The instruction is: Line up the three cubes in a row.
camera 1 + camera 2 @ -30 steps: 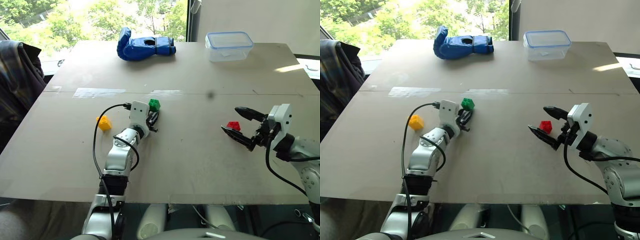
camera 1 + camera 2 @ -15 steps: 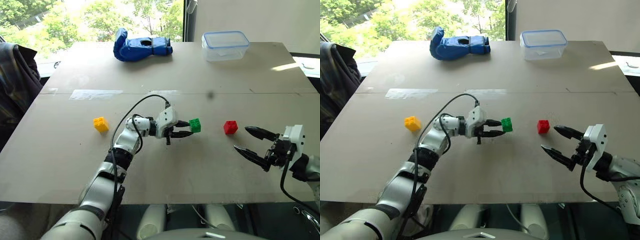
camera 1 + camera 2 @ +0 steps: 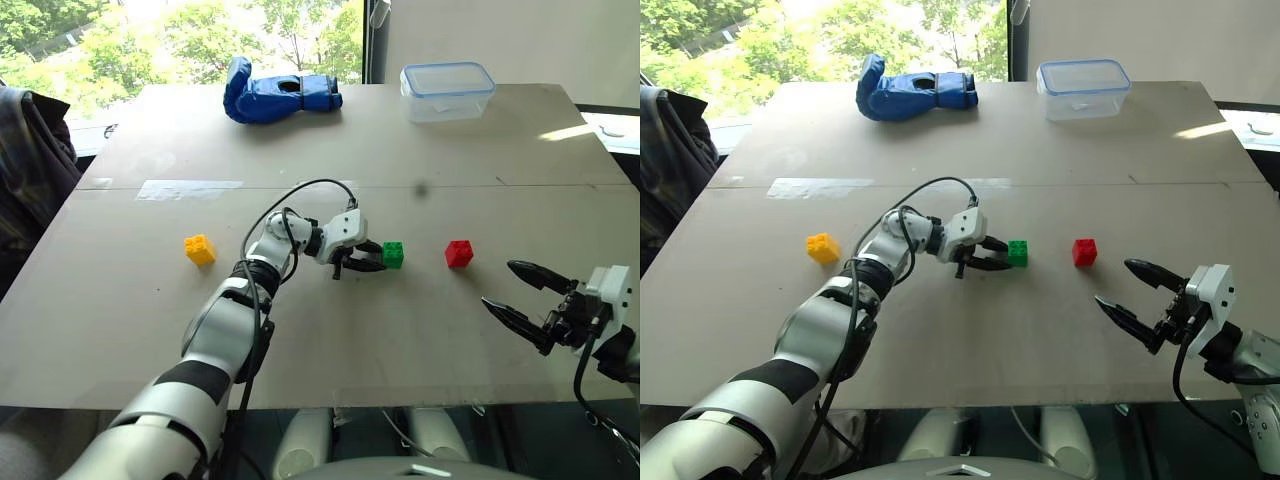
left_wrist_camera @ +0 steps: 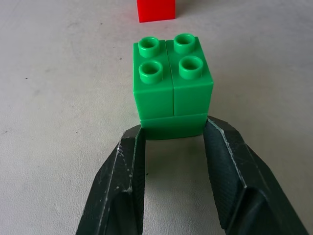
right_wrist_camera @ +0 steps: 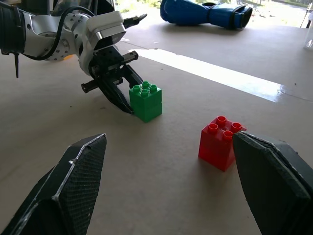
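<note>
1. The left claw is clenched on the green cube. Its two black fingers press against the lower part of the cube, one on each side, and the studs of the cube point up.
2. The green cube sits on the desk, about in the middle between the near edge and the far edge, a little to the right of the middle of the desk.
3. The red cube stands just to the right of the green cube, with a small gap between them. It touches no claw.
4. The yellow cube lies well apart on the left side of the desk, roughly on the same line as the other two cubes.
5. The right claw is released, with its two fingers spread wide and nothing between them. It hangs near the right end of the near edge of the desk, apart from the red cube, and it points towards the cubes.
6. A blue glove lies near the far edge of the desk, on the left half.
7. A clear plastic box with a lid stands near the far edge, to the right of the glove.
</note>
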Controlling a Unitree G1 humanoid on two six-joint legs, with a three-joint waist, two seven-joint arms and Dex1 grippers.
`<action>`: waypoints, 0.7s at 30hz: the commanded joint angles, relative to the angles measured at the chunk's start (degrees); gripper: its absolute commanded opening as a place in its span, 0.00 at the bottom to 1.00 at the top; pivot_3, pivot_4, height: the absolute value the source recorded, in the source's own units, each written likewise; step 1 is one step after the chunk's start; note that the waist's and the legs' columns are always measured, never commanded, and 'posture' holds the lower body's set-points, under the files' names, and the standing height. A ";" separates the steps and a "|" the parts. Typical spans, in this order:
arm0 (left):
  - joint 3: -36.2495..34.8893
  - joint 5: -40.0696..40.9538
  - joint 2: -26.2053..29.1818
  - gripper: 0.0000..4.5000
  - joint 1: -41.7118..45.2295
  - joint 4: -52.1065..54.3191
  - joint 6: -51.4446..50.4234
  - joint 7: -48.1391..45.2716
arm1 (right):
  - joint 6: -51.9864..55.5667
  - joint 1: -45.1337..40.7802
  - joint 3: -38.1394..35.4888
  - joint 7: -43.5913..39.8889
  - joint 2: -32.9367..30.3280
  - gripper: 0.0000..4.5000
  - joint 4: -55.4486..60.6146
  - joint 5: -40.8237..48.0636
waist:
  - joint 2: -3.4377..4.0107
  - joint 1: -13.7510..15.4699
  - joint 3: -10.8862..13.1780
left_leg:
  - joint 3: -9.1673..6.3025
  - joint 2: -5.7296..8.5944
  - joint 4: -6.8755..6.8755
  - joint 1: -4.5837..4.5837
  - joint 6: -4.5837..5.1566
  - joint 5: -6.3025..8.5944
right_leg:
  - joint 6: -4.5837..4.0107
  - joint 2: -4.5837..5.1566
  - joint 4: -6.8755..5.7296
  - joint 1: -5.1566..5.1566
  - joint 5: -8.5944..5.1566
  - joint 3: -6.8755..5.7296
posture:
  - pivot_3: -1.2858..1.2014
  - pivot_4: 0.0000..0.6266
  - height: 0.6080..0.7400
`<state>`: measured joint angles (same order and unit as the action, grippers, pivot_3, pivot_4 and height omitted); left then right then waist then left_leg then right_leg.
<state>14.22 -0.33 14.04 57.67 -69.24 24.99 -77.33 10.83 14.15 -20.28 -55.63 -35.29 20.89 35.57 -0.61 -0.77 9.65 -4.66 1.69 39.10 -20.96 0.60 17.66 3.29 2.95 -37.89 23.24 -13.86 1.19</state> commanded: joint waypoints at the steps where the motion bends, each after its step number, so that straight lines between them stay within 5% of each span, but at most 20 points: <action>1: -0.60 -1.23 -0.51 0.26 0.81 -0.69 0.41 -1.06 | -1.08 -0.14 -1.17 0.55 -0.12 0.94 1.30 0.15 | 0.00 0.00 0.00 | 0.00 0.00 0.00 0.00 0.00 0.00 | 0.00 0.00 0.00 0.00 0.00 0.00 | 0.52 0.24 1.00; 11: -1.75 -2.47 -1.04 0.26 -0.07 -0.87 -1.52 -0.71 | -1.08 -0.78 -0.76 0.68 -0.41 0.94 1.35 -0.29 | 0.00 0.01 0.00 | -0.01 0.00 0.02 0.01 0.00 0.00 | 0.00 0.00 -0.02 -0.01 0.00 0.00 | 0.52 0.24 1.00; 16: -2.08 -3.38 -1.34 0.73 -0.28 -0.79 -1.08 0.96 | -1.02 -1.02 -0.57 0.82 -0.26 0.94 1.49 -0.62 | 0.00 0.01 0.00 | -0.02 0.00 0.06 0.02 0.00 0.00 | 0.00 0.00 -0.05 -0.03 0.00 0.00 | 0.52 0.24 1.00; 21: -1.59 -5.10 -0.89 0.73 -0.50 -0.74 0.57 3.49 | -1.06 -0.90 -0.57 0.79 -0.27 0.94 1.54 -0.69 | 0.00 0.02 -0.01 | -0.02 0.00 0.06 0.04 0.00 0.00 | 0.00 0.00 -0.06 -0.04 0.00 0.00 | 0.52 0.24 1.00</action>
<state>12.17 -3.86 12.75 57.90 -69.97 25.02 -75.54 10.81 13.30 -20.25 -54.68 -35.30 20.90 34.43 -0.61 -0.75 9.65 -4.68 1.69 39.17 -20.90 0.60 17.66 3.29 2.95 -37.95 23.19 -13.86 1.20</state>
